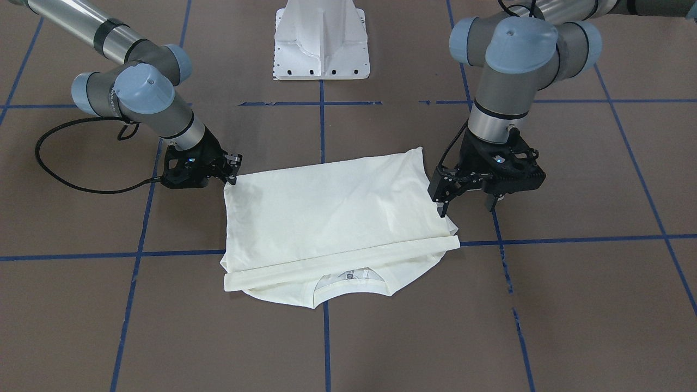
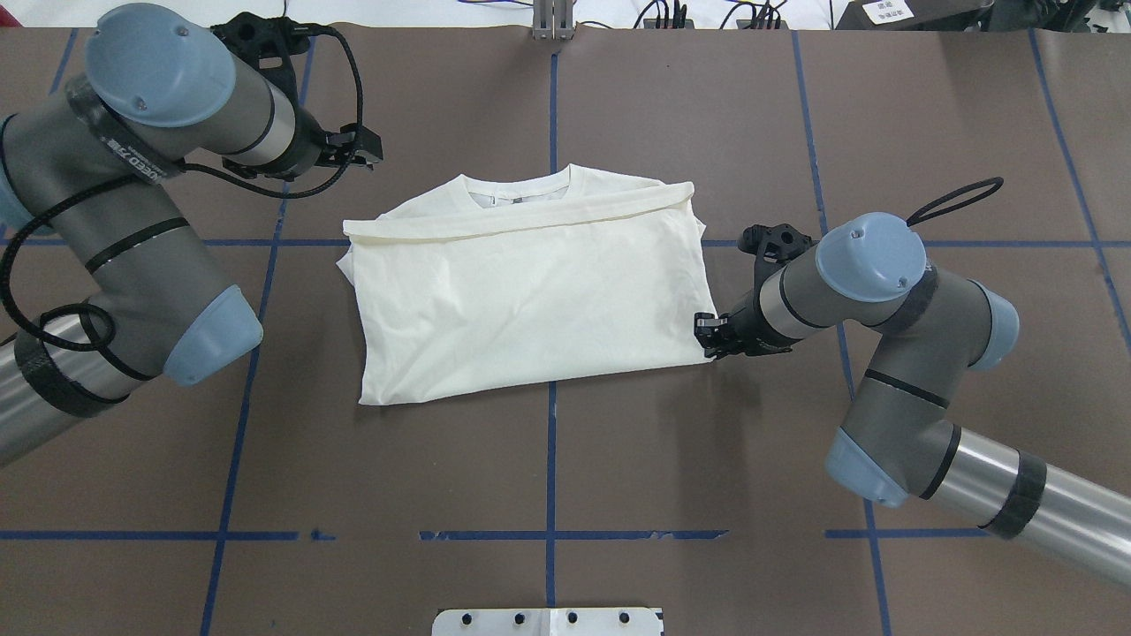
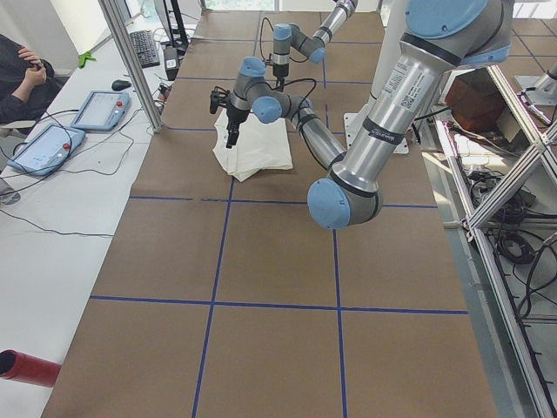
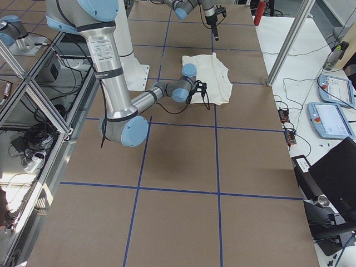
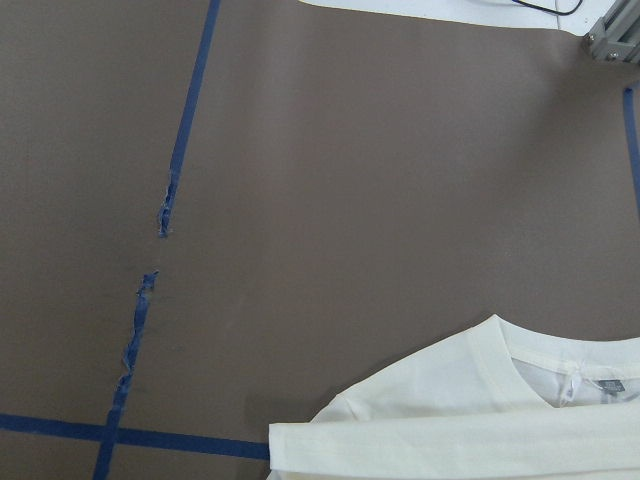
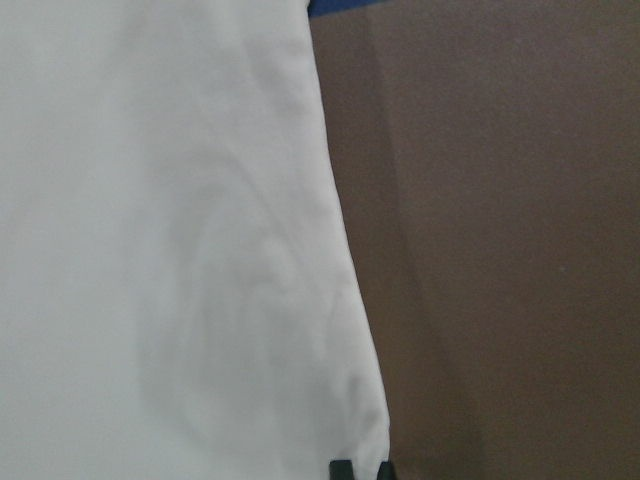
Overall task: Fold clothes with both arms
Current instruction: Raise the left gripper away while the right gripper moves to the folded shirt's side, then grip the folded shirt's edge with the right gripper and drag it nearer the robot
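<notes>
The cream, soft-knit T-shirt (image 2: pixel 530 300) lies plain side up at the middle of the brown, blue-taped tabletop (image 2: pixel 707 459). Its ribbed collar (image 2: pixel 517 188) points to the far edge, with the flat bottom hem (image 2: pixel 530 223) folded across it. The black right gripper (image 1: pixel 232 174) sits low at a cloth corner; I cannot tell if it pinches. The black left gripper (image 1: pixel 468 208) hovers beside the opposite side, fingers apart. A pull from one corner alone could skew the limp layers and slide the hem off.

right pincer (image 1: pixel 232 170): grip on T-shirt (image 1: pixel 332 212) unclear (tips tiny) | pedestal (image 2: pixel 548 623): cut by edge
</notes>
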